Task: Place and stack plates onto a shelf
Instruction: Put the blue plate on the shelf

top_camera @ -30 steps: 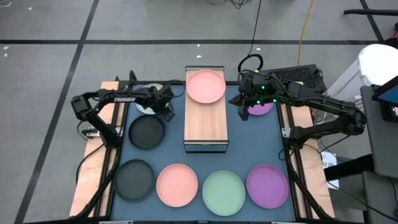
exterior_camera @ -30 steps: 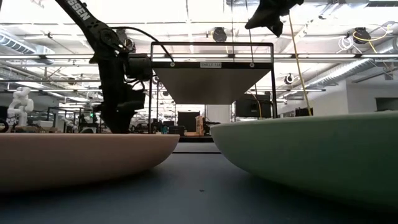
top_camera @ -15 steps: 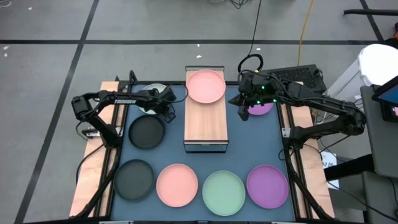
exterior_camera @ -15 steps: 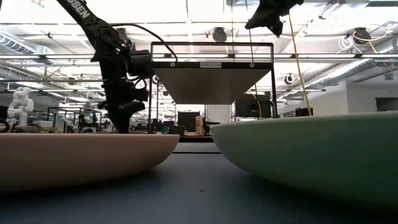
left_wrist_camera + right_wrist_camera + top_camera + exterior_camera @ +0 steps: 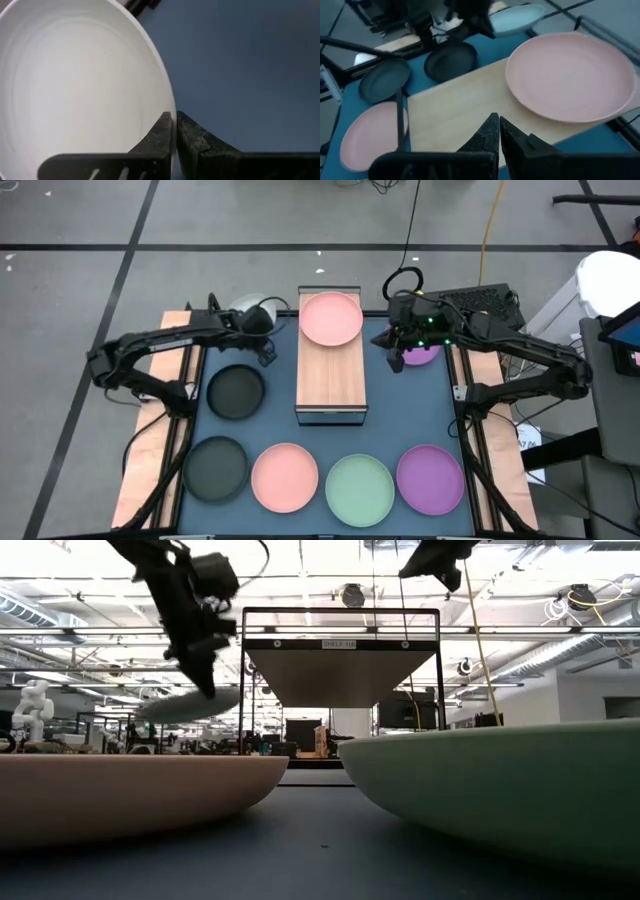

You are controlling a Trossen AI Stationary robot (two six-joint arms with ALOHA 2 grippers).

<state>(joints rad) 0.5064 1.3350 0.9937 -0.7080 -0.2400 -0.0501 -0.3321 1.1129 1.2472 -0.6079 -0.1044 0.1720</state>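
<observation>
The left gripper (image 5: 173, 131) has its jaws closed on the rim of the pale blue plate (image 5: 75, 90) and holds it above the mat (image 5: 385, 405), left of the shelf (image 5: 331, 380). 1 pink plate (image 5: 331, 318) lies on the shelf's far end. The right gripper (image 5: 498, 129) hangs closed and empty beside the shelf.

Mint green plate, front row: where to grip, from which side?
Take the mint green plate by its raised rim, on the side facing the shelf, from above: it lies flat on the mat, so probably only the rim offers a hold.
</observation>
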